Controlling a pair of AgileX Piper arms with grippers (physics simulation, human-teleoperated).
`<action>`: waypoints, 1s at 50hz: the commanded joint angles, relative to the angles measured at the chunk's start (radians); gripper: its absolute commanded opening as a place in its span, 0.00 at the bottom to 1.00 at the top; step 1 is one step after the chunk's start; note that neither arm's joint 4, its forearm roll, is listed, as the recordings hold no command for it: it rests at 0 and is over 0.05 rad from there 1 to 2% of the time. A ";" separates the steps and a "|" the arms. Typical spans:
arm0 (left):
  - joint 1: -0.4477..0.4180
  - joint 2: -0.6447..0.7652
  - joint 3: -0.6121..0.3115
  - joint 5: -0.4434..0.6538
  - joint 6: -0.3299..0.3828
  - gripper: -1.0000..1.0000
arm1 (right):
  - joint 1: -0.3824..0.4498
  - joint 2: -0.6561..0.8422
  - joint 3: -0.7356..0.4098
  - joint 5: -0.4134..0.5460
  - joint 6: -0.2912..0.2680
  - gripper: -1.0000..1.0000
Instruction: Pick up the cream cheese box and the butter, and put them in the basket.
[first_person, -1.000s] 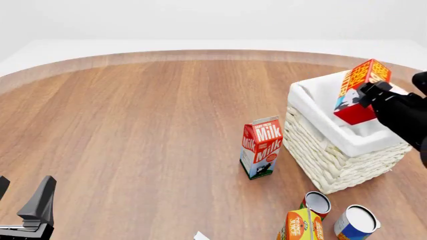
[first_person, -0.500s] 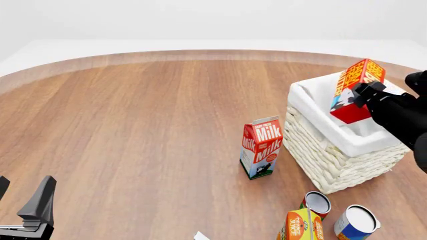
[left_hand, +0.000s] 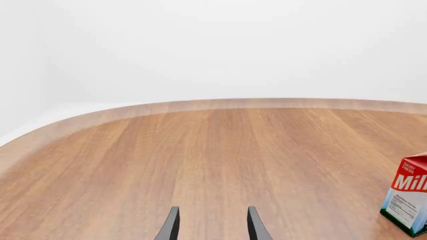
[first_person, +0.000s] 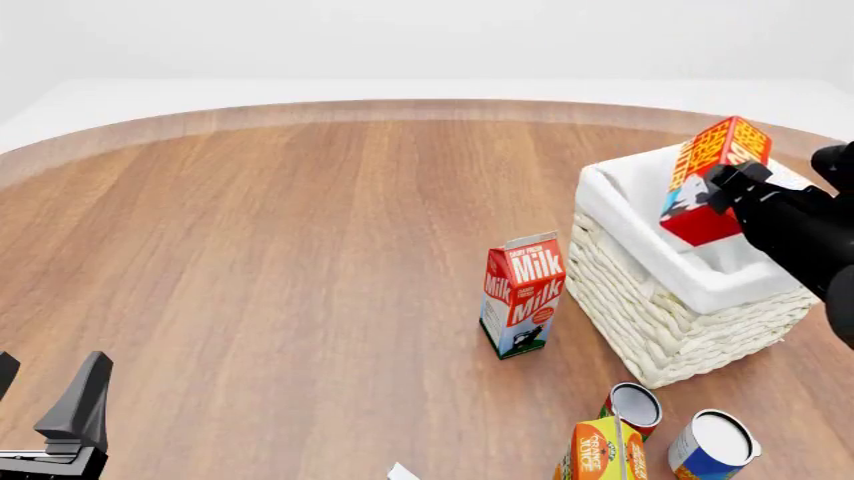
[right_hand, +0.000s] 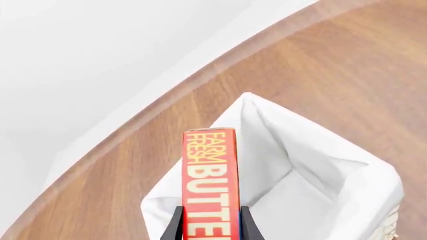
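Observation:
My right gripper is shut on the butter, a red and orange box held tilted above the open basket at the right. In the right wrist view the butter stands between the fingers over the basket's white cloth lining. My left gripper is open and empty at the near left corner; its fingertips show over bare wood. No cream cheese box is in view.
A red-and-white Milk carton stands upright just left of the basket, also in the left wrist view. Near the front edge are an orange carton and two cans.
My right gripper has moved the butter slightly left and up over the basket, then held still. The left arm has not moved.

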 joint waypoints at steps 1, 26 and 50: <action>0.000 0.000 0.000 0.000 0.000 1.00 | -0.014 0.016 0.011 -0.005 -0.003 0.00; 0.000 0.000 0.000 0.000 0.000 1.00 | -0.017 0.026 0.006 0.004 -0.020 1.00; 0.000 0.000 0.000 0.000 0.000 1.00 | 0.005 -0.035 -0.002 0.053 -0.031 1.00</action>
